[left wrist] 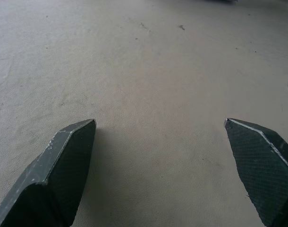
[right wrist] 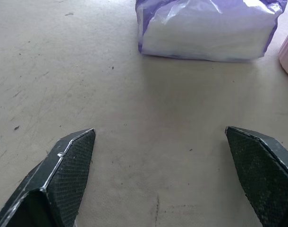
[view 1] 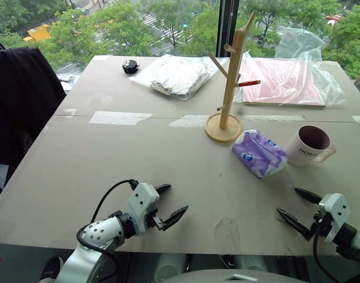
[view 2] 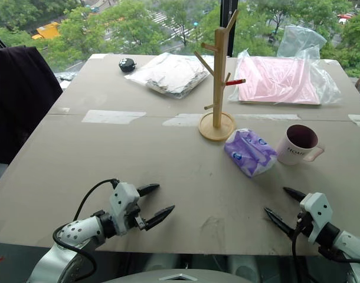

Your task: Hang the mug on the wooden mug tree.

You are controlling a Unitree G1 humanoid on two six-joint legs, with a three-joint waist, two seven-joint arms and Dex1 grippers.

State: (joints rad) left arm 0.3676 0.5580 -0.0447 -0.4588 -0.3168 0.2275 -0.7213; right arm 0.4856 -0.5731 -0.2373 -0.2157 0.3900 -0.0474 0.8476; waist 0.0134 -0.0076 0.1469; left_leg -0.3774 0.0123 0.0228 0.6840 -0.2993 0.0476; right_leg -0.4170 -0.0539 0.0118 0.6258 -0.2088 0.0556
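Both pairs of jaws stand wide apart and empty, low over the near edge of the grey bench [view 1: 138, 171]: the left gripper [view 1: 171, 203] and the right gripper [view 1: 298, 207], each with two black fingers, grip nothing. Just ahead of the right jaws lies a purple-and-white plastic packet [view 1: 259, 152], and beside it, a little farther out and to the right, stands the white ceramic mug with a dark maroon inside and "HOME" lettering [view 1: 308, 145], upright, its loop handle turned right, away from the packet. Beyond the packet, ahead and to the left of the right jaws, rises the tall light-wood mug tree on a round disc base [view 1: 229, 82], its pegs bare, one of them red-tipped.

The work looks to be at its very start: the mug is untouched. The next move calls for the right arm, the nearer one, to reach past the packet without nudging it and close on the mug's rim or wall, leaving the handle free for a peg.
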